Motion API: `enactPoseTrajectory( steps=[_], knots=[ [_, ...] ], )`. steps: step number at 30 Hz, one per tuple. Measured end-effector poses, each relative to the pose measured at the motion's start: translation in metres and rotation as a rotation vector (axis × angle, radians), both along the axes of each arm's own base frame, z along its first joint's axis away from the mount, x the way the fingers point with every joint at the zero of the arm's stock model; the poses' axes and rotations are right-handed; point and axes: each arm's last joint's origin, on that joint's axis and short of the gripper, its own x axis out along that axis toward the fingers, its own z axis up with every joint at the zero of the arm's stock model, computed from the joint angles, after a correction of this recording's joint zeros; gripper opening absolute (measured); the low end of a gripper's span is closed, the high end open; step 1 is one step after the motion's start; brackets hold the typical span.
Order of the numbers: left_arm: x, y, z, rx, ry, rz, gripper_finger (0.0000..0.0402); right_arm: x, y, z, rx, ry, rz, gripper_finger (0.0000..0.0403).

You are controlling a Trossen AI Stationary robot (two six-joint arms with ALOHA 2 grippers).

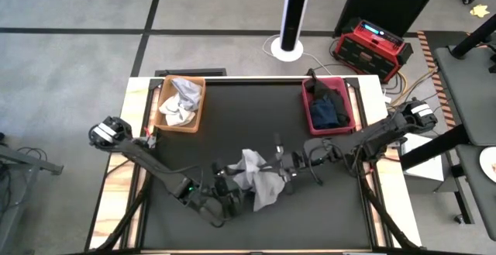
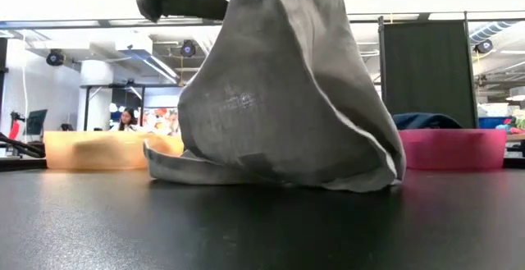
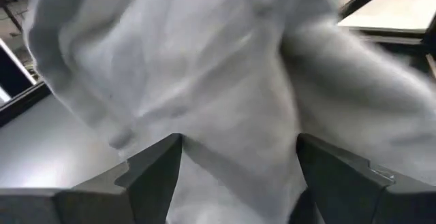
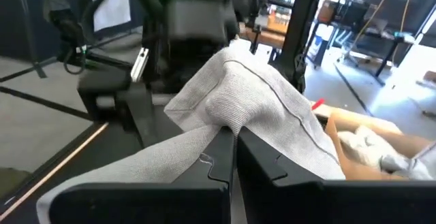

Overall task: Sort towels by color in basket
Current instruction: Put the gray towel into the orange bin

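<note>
Near the front edge of the black table (image 1: pixel 232 108), around its middle, both arms meet at a light grey towel (image 1: pixel 256 179). The right gripper (image 4: pixel 234 139) has its fingers pressed together, pinching a fold of this towel and lifting it; the lower hem lies on the table. The left gripper (image 3: pixel 238 157) stands spread, with the cloth between its fingers (image 3: pixel 157 169). White towels (image 1: pixel 180 101) fill the orange basket (image 1: pixel 165 92) at the back left corner, dark towels (image 1: pixel 328 108) the pink basket (image 1: pixel 348 104) at the back right.

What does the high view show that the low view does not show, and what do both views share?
Only the high view shows both arms whole, the left gripper open by the light grey towel, the right gripper shut on it, and what fills the baskets: pale towels in the orange basket, dark ones in the pink basket. Only the low view shows the towel's hem lying on the table and people in the room behind. Both show the towel, baskets and table.
</note>
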Motion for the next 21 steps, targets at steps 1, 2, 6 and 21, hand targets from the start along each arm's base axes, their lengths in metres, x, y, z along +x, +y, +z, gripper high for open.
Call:
enactPoseTrajectory(
  steps=[1, 2, 6, 21],
  knots=[
    [0.002, 0.001, -0.003, 0.003, 0.005, 0.005, 0.0275, 0.000, 0.000, 0.001, -0.005, -0.013, 0.002, 0.0008],
    [0.004, 0.002, -0.006, 0.004, 0.010, 0.012, 0.0272, 0.000, 0.000, 0.003, -0.007, -0.024, 0.003, 0.0008],
    [0.012, 0.004, -0.016, 0.021, 0.016, 0.023, 0.0237, -0.003, -0.001, 0.009, -0.017, -0.059, 0.004, 0.0008],
    [0.000, -0.018, 0.030, 0.232, -0.073, -0.171, 0.0002, -0.032, -0.016, 0.040, -0.049, -0.053, -0.112, 0.0009]
  ],
)
